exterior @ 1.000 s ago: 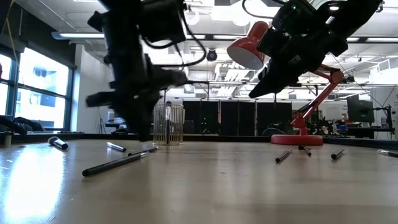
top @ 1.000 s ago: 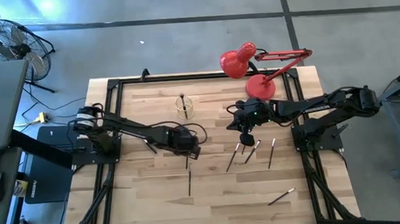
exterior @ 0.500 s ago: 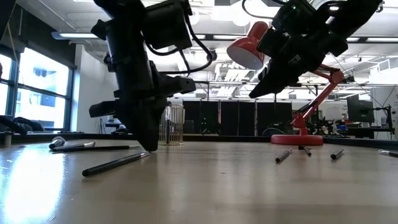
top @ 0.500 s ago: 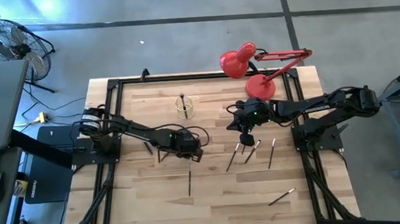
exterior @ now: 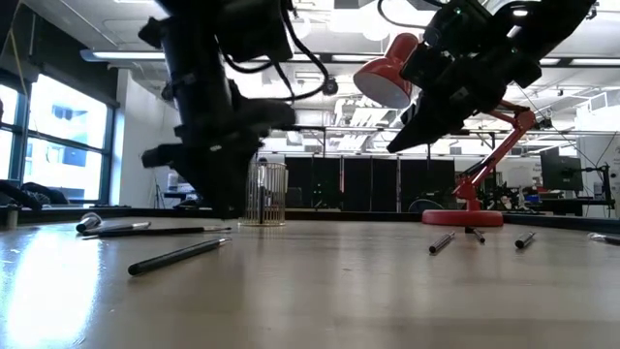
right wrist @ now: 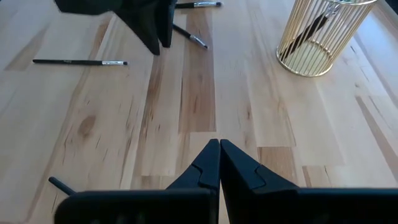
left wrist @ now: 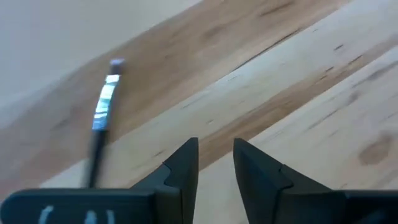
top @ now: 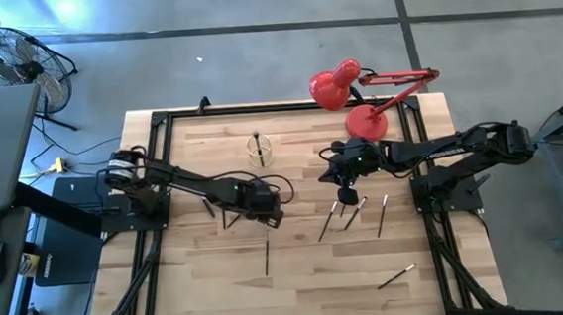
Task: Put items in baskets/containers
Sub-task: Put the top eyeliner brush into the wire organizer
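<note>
Several thin dark sticks lie flat on the wooden table: a few near my left gripper, three (top: 353,213) under my right gripper, one (top: 396,276) toward the near edge. The container is a golden wire cup (top: 259,151) standing at the far middle, with a stick (right wrist: 309,32) leaning inside it. My left gripper (left wrist: 216,163) hovers just above bare wood, pointing down, open by a narrow gap and empty; a silver-ended stick (left wrist: 102,115) lies beside it. My right gripper (right wrist: 219,155) is shut and empty, raised above the table (exterior: 397,145).
A red desk lamp (top: 362,97) stands at the far right corner, its round base (exterior: 462,217) on the table behind my right arm. Black frame rails (top: 154,186) run along the table's edges. A stick lies between the cup and the near edge.
My left gripper dipped until its fingertips reached the table top, then rose again. A stick that lay under it was swept aside and now lies flat across the table to its left. My right arm has kept still.
</note>
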You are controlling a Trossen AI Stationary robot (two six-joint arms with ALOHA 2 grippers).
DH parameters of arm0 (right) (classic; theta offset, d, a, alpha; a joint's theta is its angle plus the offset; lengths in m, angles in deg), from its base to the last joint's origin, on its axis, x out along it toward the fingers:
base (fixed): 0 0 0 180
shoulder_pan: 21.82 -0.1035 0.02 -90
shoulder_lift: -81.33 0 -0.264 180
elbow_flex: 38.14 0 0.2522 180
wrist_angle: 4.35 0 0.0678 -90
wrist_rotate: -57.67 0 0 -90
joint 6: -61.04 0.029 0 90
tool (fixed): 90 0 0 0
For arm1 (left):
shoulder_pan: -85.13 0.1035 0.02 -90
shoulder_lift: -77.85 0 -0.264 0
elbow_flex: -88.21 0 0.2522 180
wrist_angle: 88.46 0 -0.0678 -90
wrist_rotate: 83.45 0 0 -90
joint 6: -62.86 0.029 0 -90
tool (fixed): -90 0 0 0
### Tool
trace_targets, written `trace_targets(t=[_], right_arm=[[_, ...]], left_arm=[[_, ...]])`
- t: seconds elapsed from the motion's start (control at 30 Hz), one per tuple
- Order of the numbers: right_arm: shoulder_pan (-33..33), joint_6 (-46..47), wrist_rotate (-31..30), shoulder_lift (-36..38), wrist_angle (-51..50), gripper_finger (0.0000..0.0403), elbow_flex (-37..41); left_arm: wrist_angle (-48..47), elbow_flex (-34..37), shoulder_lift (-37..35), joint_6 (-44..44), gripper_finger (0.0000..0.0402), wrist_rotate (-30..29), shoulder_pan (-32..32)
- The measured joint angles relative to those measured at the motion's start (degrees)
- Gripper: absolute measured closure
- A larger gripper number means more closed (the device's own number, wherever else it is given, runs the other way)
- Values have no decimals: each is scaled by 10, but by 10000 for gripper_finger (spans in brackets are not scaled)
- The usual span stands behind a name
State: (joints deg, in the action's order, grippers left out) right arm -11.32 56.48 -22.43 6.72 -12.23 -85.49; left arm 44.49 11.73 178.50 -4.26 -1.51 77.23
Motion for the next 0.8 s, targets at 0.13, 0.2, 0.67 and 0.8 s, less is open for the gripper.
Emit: trace_targets(t=[0.13,0.2,0.67,0.8], right_arm=[[0,0,0,0,9,401,0],[0,0,-1,0,20,401,0],[0,28,-14,0,50,400,0],[0,32,-16,0,55,399,0]], left_arm=[[-42,0,-15,32,304,0,0],[-62,0,-17,50,305,0,0],[-135,28,-10,137,305,40,0],[-122,54,-13,146,305,65,0]])
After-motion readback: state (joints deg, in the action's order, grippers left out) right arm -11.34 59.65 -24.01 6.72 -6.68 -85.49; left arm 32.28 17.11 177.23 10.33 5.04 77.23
